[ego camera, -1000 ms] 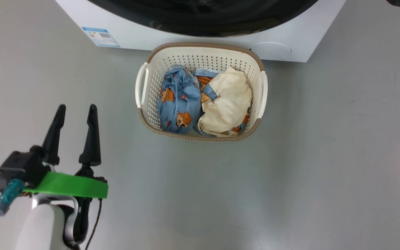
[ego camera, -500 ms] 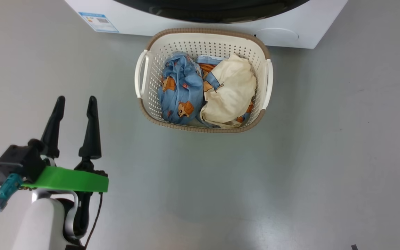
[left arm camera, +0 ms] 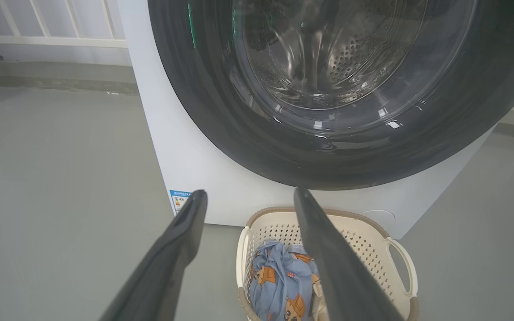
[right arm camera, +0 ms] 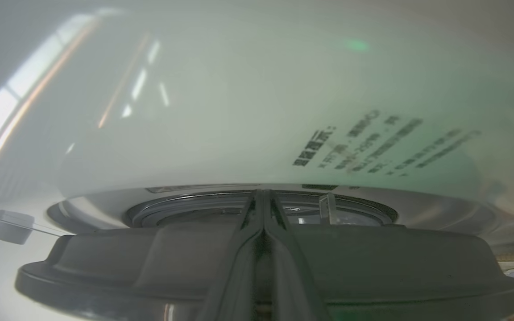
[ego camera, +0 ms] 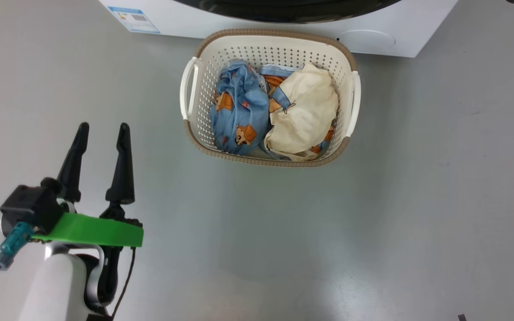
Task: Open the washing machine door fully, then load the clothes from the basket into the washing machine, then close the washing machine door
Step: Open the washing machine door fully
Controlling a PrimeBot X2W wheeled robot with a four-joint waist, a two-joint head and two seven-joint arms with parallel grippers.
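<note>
Your left gripper (ego camera: 103,129) sits in the lower left of the head view, its two dark fingers spread wide with nothing between them and well apart from the basket (ego camera: 275,163). It looks parked for the first pick, not committed to anything. The basket stands at top centre, just in front of the washing machine (ego camera: 373,42), which makes the carry to the drum short. Inside it the blue garment (ego camera: 239,111) with orange-brown figures lies left and the cream garment (ego camera: 304,107) right, the two touching. In the left wrist view the washing machine door (left arm camera: 221,116) fills the upper frame and is already partly open, so opening it fully likely comes first. Your right gripper (right arm camera: 262,198) has its fingers pressed together, close against a dark grey moulded part; you cannot tell whether it hooks anything. The blue label (ego camera: 134,18) at upper left is too small to read, and the black characters (right arm camera: 355,142) on the white surface are too blurred.
</note>
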